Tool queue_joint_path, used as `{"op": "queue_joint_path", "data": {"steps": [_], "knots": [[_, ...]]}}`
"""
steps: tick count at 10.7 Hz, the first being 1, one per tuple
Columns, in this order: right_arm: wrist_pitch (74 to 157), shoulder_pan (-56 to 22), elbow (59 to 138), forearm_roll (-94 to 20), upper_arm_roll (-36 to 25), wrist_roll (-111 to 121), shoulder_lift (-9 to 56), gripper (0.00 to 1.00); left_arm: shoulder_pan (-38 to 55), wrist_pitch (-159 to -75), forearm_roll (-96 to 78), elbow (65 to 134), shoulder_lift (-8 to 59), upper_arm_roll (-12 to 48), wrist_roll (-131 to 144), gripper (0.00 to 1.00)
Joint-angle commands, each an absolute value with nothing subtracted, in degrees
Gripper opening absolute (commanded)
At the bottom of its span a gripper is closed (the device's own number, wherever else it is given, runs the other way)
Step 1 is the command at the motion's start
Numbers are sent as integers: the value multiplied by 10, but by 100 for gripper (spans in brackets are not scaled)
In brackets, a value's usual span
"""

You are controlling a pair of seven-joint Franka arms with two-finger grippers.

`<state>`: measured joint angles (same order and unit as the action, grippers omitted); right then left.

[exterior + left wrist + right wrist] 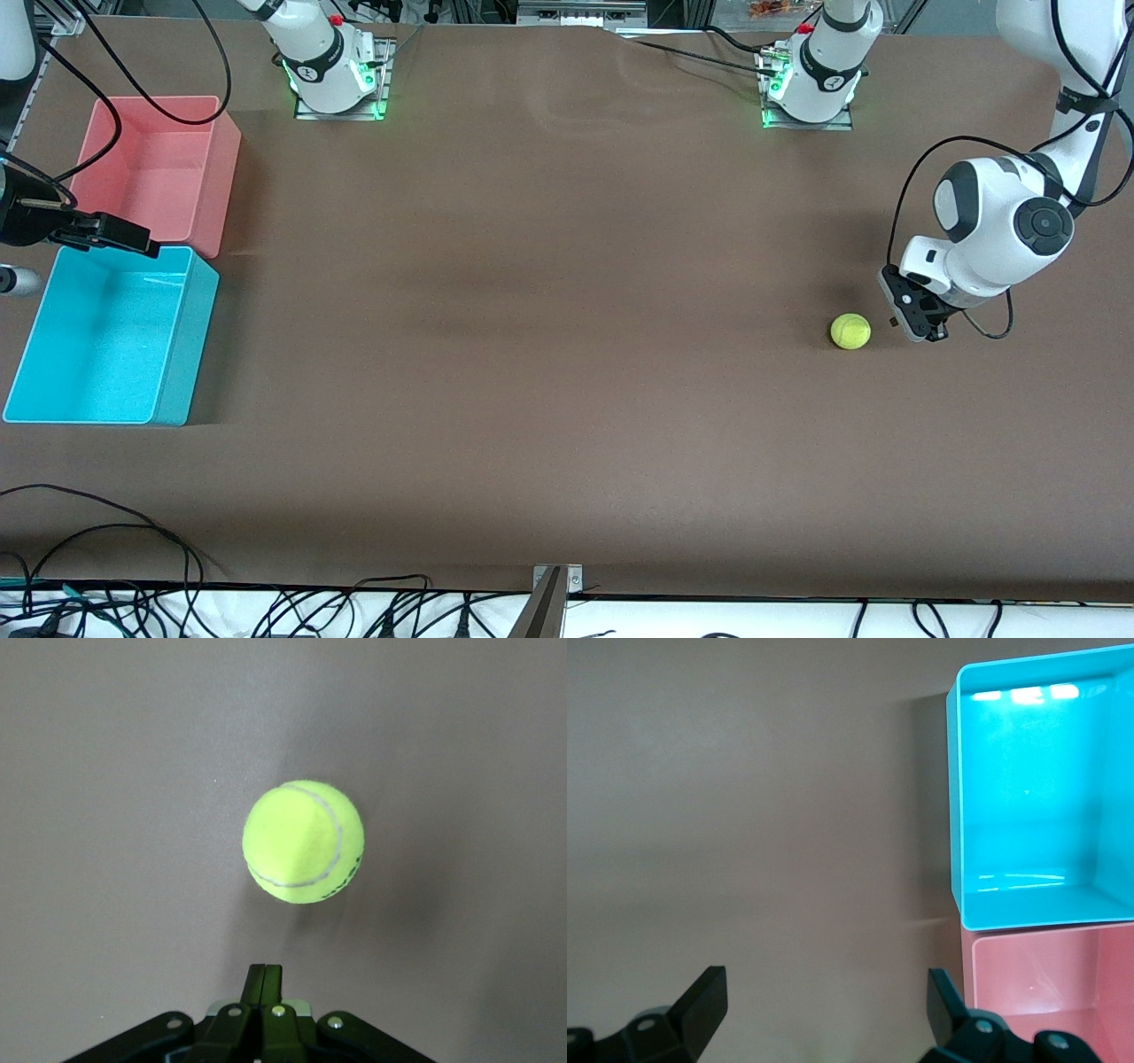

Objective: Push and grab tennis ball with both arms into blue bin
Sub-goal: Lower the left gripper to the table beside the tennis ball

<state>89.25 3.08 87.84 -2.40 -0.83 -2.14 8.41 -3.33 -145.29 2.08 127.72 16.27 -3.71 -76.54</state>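
The yellow-green tennis ball (850,331) rests on the brown table toward the left arm's end. My left gripper (895,321) hangs low just beside it, on the side away from the bins, with its fingers shut and nothing between them. The left wrist view shows the tennis ball (303,842) a short gap ahead of the left gripper (264,973). The blue bin (199,328) stands at the right arm's end of the table. My right gripper (146,241) hovers open over the bin's rim where it meets the pink bin. In the right wrist view, the right gripper (824,992) holds nothing and the blue bin (954,797) is empty.
A pink-red bin (221,177) stands right against the blue bin, farther from the front camera; in the right wrist view this pink-red bin (1010,992) is empty too. Wide bare table lies between the ball and the bins. Black cables (106,532) trail along the table's near edge.
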Motion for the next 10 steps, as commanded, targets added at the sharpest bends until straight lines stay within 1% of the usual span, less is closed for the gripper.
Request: {"op": "queue_joint_path", "data": {"steps": [1, 4, 6, 10], "knots": [[884, 33, 874, -21, -7, -14, 83, 100, -47, -1489, 25, 1258, 206, -36, -801, 0], [884, 34, 875, -21, -8, -12, 84, 100, -53, -1496, -2, 1244, 227, -35, -835, 0], [884, 34, 875, -21, -8, -12, 83, 100, -49, -1496, -35, 1223, 246, -35, -892, 0], [885, 34, 875, -15, -8, -12, 84, 100, -43, -1496, -37, 1220, 254, -35, -943, 0]]}}
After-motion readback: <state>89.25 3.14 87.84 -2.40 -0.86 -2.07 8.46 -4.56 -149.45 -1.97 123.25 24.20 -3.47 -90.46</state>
